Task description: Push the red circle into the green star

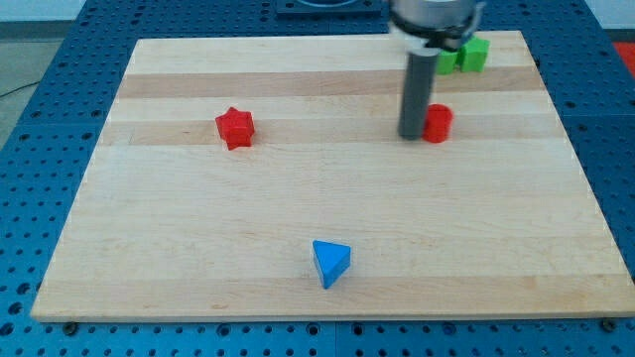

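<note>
The red circle (pixel 438 123) lies on the wooden board (pixel 298 208) at the view's upper right. My tip (pixel 412 135) is right beside it, touching or almost touching its left side. The green star (pixel 450 59) sits near the board's top edge, above the red circle, partly hidden behind my rod. A green cube (pixel 474 55) sits against the star's right side.
A red star (pixel 235 127) lies at the view's left of centre. A blue triangle (pixel 329 263) lies near the board's bottom edge. The board rests on a blue perforated table (pixel 40 149).
</note>
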Tool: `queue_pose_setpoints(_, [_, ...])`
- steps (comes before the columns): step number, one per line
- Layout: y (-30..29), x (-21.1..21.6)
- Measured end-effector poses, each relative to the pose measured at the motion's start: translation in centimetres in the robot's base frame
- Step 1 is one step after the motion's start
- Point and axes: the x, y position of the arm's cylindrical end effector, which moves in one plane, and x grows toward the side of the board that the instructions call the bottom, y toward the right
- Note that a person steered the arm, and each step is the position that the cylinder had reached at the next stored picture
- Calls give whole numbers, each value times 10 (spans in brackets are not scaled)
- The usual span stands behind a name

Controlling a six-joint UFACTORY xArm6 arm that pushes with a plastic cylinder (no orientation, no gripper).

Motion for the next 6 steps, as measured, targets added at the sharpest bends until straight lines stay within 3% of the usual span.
queue_pose_setpoints(1, [48, -21])
queue_pose_setpoints(2, [60, -11])
queue_pose_setpoints(3, [41, 32])
queue_pose_setpoints(5, [107, -3])
queue_pose_setpoints(6, [92, -32])
